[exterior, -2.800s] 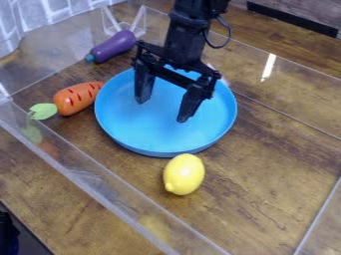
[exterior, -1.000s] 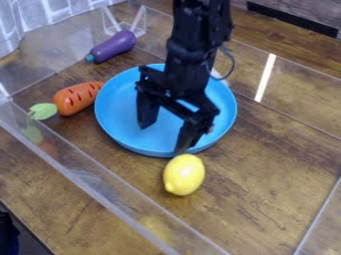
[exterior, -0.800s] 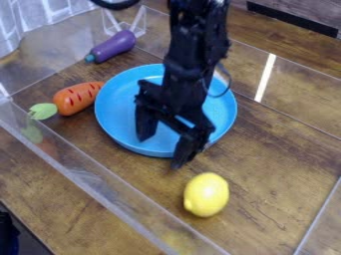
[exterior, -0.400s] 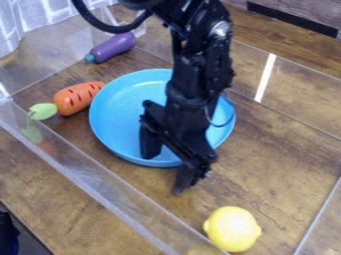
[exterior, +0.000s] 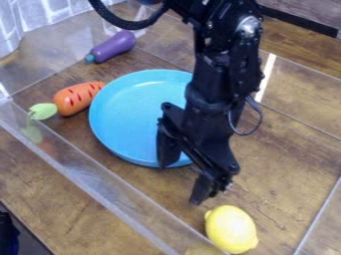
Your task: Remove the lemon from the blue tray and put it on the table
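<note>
Sitting left of centre on the table [exterior: 300, 129]: the blue tray [exterior: 127, 115], round, low-rimmed, holding nothing inside its bare blue floor. Overlapping the tray's near-right rim: the black arm, reaching down from the top of the view.

Hanging at the arm's lower end, pointing straight down: the gripper [exterior: 194, 170], jaws standing wide apart, clamping nothing, one finger over the tray's rim and the other over bare wood beside it.

Lying outside the tray, on the wood near the bottom edge of the view: the lemon [exterior: 230, 229], below and slightly right of the gripper, close to the lower finger; whether touching, not possible to tell.

Resting just off the tray's left rim: an orange carrot [exterior: 75, 97] with its green top pointing left. Lying farther back, well apart from the tray: a purple eggplant [exterior: 112, 45].

Running diagonally across the lower left: a clear plastic edging [exterior: 94, 174], passing near the lemon. Opening out to the right of the arm: bare glossy planks, catching a bright streak of reflected light.
</note>
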`<move>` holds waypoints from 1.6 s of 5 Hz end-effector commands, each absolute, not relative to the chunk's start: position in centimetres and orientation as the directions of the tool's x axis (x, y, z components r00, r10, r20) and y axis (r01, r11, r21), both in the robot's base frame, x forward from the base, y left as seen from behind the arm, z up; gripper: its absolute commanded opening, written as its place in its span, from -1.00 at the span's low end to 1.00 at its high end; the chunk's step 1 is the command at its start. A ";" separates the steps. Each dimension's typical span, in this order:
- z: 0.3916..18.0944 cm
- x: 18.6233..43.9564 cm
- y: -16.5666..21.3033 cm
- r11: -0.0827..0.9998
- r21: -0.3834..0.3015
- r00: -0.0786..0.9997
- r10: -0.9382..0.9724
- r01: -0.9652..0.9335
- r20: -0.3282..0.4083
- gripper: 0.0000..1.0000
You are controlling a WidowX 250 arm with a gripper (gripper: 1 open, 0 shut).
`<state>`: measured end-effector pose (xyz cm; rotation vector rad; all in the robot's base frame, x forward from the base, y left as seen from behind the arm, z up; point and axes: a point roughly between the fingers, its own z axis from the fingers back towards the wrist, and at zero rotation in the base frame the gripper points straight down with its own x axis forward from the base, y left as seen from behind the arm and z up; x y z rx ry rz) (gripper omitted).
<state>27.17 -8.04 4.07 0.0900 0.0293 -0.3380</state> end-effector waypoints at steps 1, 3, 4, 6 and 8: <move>6.0 28.7 -8.6 0.925 0.079 0.925 -0.377 0.373 0.045 1.00; 4.8 29.2 -8.3 0.913 0.066 0.913 -0.406 0.403 0.041 1.00; 3.8 29.0 -8.4 0.912 0.059 0.912 -0.408 0.406 0.038 1.00; 2.8 29.7 -7.8 0.929 0.049 0.929 -0.368 0.367 0.025 1.00; 2.7 30.0 -8.2 0.928 0.042 0.928 -0.372 0.371 0.016 1.00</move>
